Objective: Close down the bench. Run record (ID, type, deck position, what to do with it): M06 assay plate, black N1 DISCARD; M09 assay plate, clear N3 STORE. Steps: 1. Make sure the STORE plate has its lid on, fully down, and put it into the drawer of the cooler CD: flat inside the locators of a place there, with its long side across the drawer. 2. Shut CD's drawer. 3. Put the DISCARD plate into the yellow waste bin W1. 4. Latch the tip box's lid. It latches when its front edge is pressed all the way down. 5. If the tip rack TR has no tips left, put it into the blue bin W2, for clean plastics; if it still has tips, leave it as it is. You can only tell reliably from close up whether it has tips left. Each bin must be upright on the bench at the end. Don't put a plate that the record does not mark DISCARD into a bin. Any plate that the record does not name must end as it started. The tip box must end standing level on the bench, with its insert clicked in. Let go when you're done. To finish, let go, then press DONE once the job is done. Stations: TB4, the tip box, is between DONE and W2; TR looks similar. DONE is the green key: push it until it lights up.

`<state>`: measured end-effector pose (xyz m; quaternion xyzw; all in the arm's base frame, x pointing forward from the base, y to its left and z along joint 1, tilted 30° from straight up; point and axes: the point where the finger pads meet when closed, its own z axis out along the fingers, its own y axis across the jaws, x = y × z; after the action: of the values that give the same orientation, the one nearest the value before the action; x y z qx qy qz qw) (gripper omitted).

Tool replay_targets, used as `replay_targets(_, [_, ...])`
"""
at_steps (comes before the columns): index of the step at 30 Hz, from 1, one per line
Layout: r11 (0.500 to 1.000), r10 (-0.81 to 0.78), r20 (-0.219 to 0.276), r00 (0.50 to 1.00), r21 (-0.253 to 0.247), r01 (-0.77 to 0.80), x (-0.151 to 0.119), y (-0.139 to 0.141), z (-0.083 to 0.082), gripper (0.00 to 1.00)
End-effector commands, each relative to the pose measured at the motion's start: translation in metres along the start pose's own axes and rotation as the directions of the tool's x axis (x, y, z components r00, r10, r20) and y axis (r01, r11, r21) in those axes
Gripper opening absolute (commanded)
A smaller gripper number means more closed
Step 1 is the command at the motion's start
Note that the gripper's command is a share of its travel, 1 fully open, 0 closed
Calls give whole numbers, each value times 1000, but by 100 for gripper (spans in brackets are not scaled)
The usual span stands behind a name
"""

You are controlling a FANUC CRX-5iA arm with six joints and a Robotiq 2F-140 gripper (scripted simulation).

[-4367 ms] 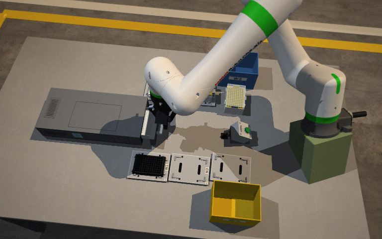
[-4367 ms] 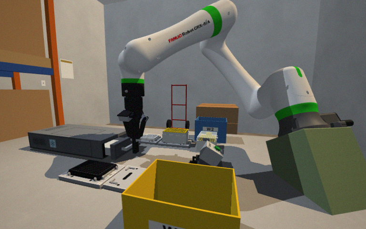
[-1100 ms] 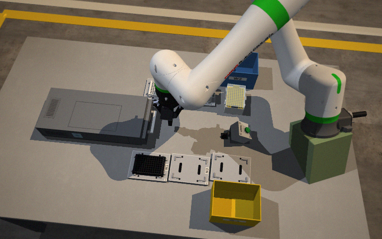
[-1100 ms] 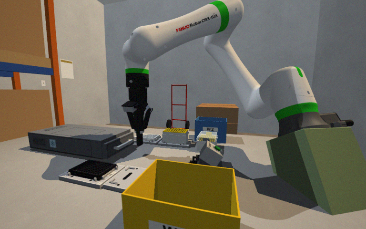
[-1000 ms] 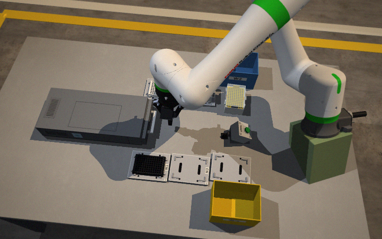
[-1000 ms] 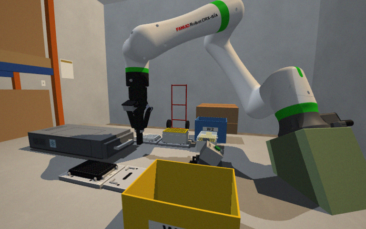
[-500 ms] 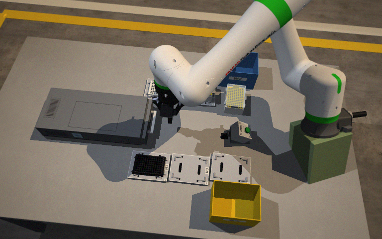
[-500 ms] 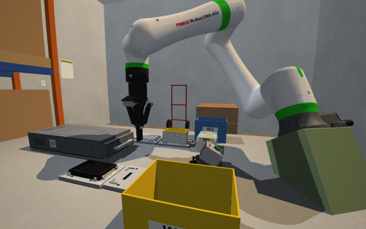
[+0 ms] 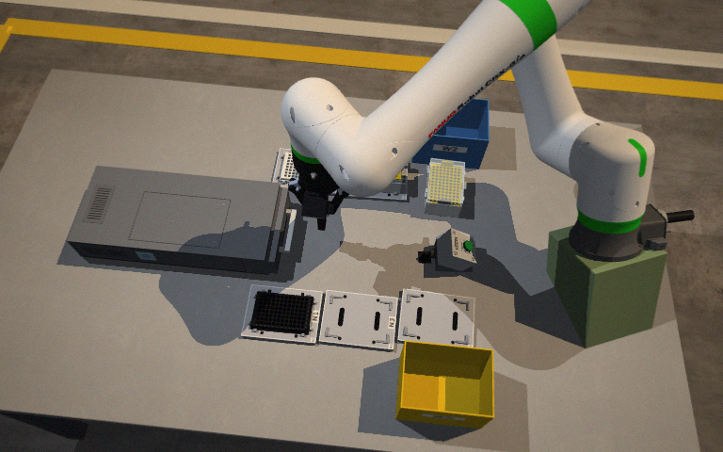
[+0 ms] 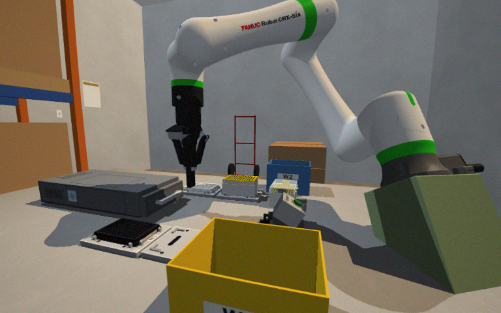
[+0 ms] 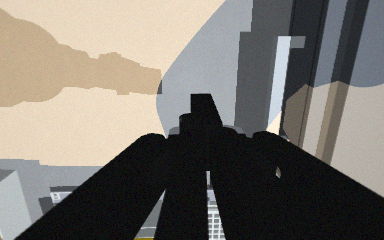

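My gripper [image 9: 321, 223] is shut and empty. It points down well above the bench, right beside the drawer front [image 9: 285, 220] of the grey cooler CD [image 9: 178, 217]. The drawer front lies against the cooler body, as far as I can tell; its pale handle shows in the wrist view [image 11: 280, 80]. The black plate [image 9: 281, 312] sits in nest N1. Nest N3 [image 9: 359, 320] is bare, and no clear plate is in view. The yellow bin W1 [image 9: 444, 384] stands upright at the front. The tip box TB4 [image 9: 444, 185] stands between the green DONE key [image 9: 469, 244] and the blue bin W2 [image 9: 455, 134].
The tip rack TR [image 10: 239, 185] with a yellow top stands behind my gripper, mostly hidden by my arm in the overhead view. A pale plate [image 9: 285, 166] lies beside it near the cooler's far corner. A third bare nest [image 9: 437, 316] lies right of N3. My green base block [image 9: 606, 285] is at the right.
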<state>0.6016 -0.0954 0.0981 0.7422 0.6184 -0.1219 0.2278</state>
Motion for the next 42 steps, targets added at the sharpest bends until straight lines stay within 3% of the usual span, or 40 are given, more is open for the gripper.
replay_targets(1, [1000, 0, 0, 1000, -2, 0, 0, 1, -4, 10])
replay_targets(25, [1000, 0, 0, 1000, -2, 0, 0, 1, -34, 10])
replay_targets(34, [1000, 0, -1, 1000, -2, 0, 0, 1, -34, 10])
replay_targets(35, [999, 33, -1, 999, -2, -33, 4, 2, -35, 70])
replay_targets(42, [965, 264, -1, 965, -2, -264, 30, 11, -37, 70])
